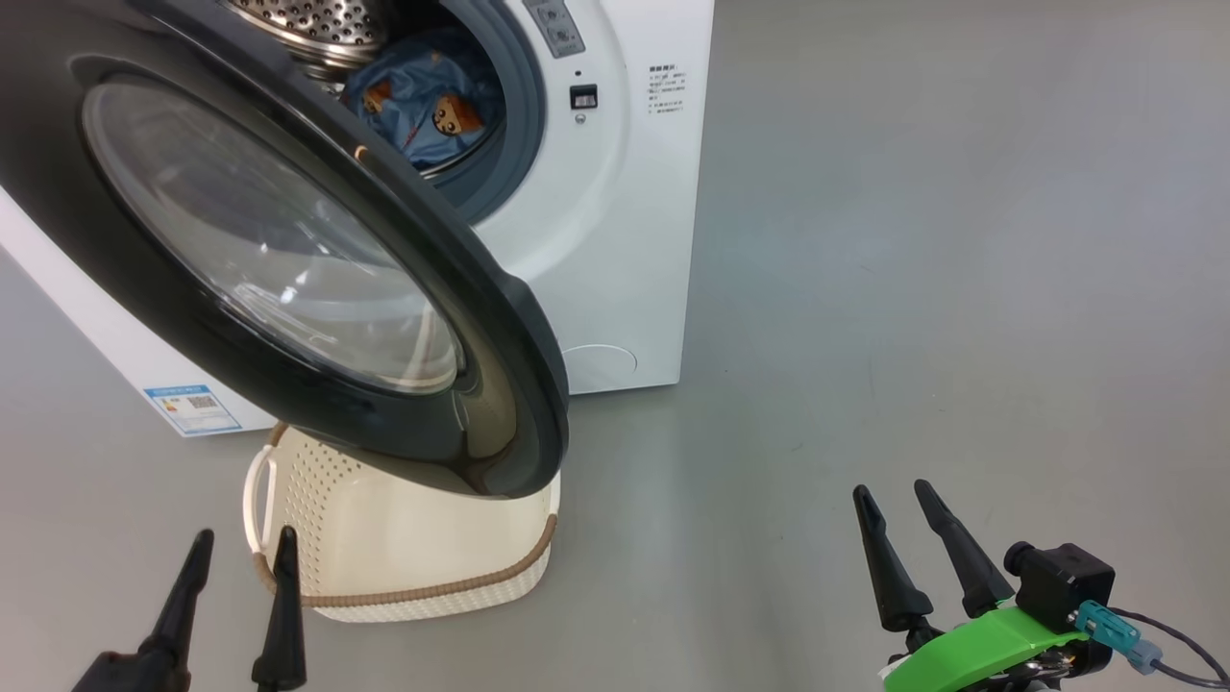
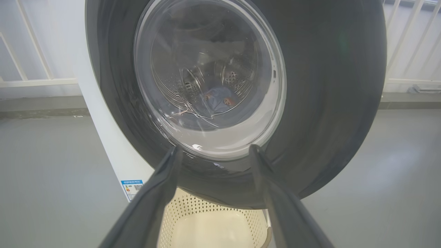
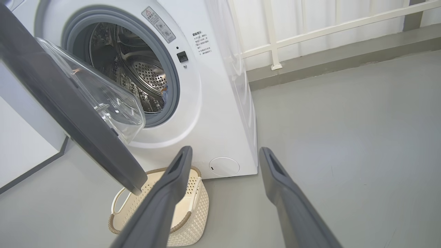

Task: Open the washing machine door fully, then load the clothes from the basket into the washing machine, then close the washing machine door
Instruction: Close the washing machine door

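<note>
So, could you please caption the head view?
Glossy black round door open above cream perforated basket; light blue printed clothes in steel drum.

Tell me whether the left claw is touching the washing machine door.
Apart. In the head view the left claw sits below the washing machine door, with the basket showing between them.
</note>
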Tool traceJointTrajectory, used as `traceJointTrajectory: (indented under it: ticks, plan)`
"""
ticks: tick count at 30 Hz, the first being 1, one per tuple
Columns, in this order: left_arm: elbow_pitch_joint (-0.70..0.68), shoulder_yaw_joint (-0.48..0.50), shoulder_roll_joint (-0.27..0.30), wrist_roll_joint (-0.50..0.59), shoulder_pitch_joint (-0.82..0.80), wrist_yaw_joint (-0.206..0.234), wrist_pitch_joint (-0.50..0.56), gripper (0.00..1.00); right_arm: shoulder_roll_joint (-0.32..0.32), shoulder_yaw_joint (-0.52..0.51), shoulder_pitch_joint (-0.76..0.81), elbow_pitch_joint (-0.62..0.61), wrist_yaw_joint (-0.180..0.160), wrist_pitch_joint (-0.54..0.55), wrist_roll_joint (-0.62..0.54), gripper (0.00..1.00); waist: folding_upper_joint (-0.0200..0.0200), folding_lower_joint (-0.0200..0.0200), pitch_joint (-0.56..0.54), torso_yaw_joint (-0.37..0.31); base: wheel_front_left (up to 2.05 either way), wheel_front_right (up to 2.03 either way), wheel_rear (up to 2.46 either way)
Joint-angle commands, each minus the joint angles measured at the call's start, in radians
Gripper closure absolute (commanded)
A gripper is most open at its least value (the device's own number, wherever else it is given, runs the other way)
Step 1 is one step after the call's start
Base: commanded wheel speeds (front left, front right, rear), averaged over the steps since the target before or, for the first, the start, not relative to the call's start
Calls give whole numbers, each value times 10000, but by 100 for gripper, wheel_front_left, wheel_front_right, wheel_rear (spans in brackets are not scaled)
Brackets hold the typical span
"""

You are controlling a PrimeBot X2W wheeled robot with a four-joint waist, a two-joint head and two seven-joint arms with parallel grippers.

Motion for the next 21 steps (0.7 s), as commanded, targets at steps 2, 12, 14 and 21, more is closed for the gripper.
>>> traceJointTrajectory:
  ticks: [2,12,14,21]
  plan:
    - [-149,374,46,160,-112,-27,-62,0,40,257,-27,-279,16,-49,-147,0,0,0,-25,-1,0,0,0]
    - [29,368,-8,257,29,-27,-62,0,35,222,24,-303,16,-49,-196,0,0,0,-90,3,0,0,0]
    - [61,391,-28,272,17,-27,-62,0,27,214,20,-324,16,-49,-236,0,0,0,-87,-1,0,0,0]
    - [102,311,-76,249,27,-27,-62,0,-26,258,55,-303,16,-49,-448,0,0,0,-151,-1,0,0,0]
